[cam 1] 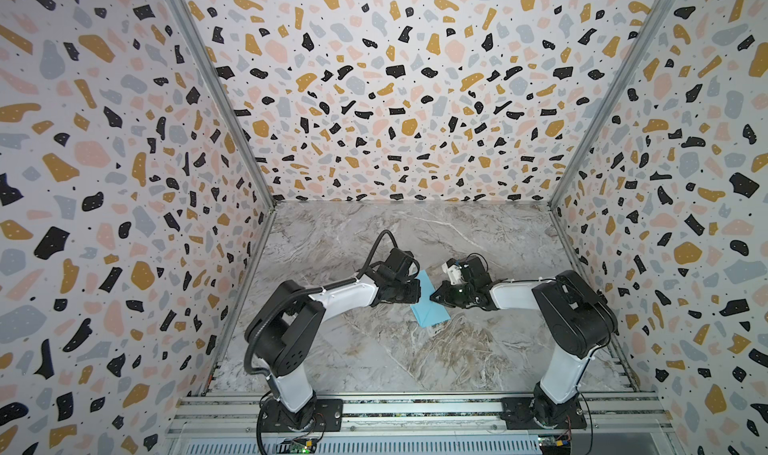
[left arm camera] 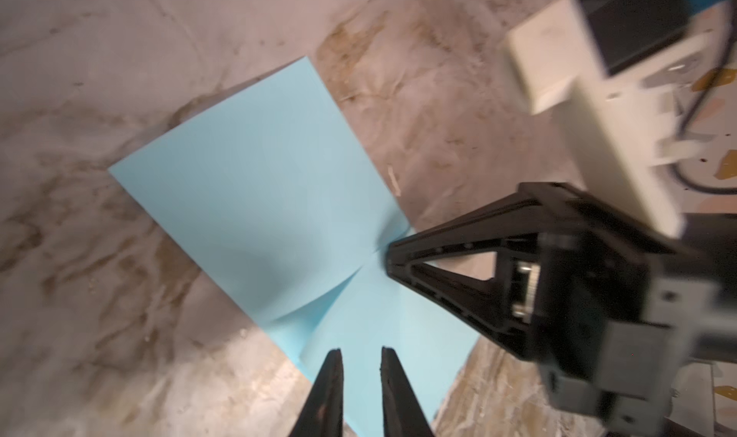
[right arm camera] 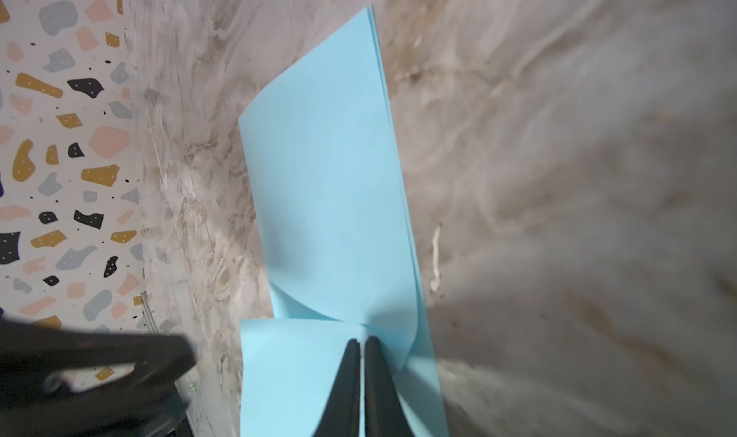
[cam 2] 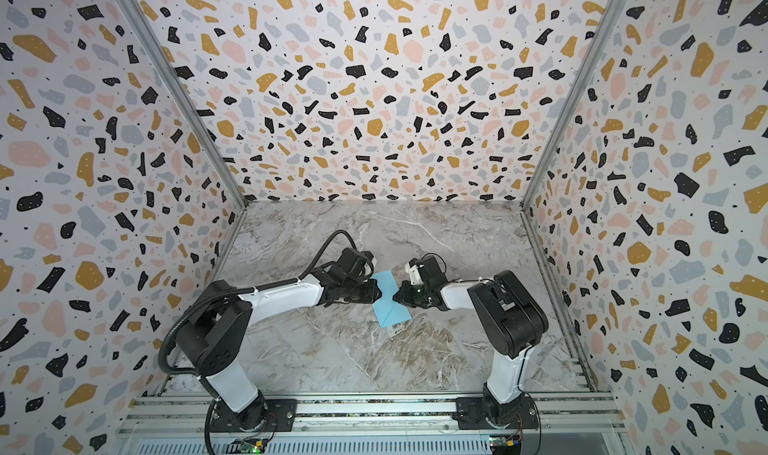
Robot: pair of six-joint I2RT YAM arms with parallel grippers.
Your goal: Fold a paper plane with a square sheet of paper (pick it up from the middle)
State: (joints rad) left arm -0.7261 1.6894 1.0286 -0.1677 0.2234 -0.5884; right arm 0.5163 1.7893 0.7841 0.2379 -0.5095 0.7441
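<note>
**Right claw pinches the folded blue sheet, left claw stands slightly parted**

The light blue sheet of paper (cam 1: 430, 309) (cam 2: 392, 311) sits near the middle of the marble-patterned desk (cam 1: 374, 349), between the two arms. In both top views it runs as a tilted strip from the far side toward the near side, with both claw tips meeting over its middle. A diagonal crease shows on its near part.

The right claw (cam 1: 434, 295) (cam 2: 397, 296) is clenched on the sheet. In the right wrist view its two black fingers (right arm camera: 351, 375) press together, with only a thin sliver of paper between the tips (right arm camera: 362, 341). From that pinch the sheet (right arm camera: 331, 199) stretches away across the desk. Doubled layers show along one long edge, and a curved flap curls up just beside the grip.

The left wrist view shows the same pinch from the opposite side. The right claw's tip (left arm camera: 389, 255) bites one edge of the sheet (left arm camera: 271, 183), and soft creases fan out from it.

The left claw (cam 1: 417, 293) (cam 2: 377, 293) is released. Its fingers stand a little apart over the sheet (left arm camera: 361, 353), with blue paper visible through the gap and nothing caught between them.

Terrazzo-patterned walls (cam 1: 374, 79) enclose the desk on three sides.
</note>
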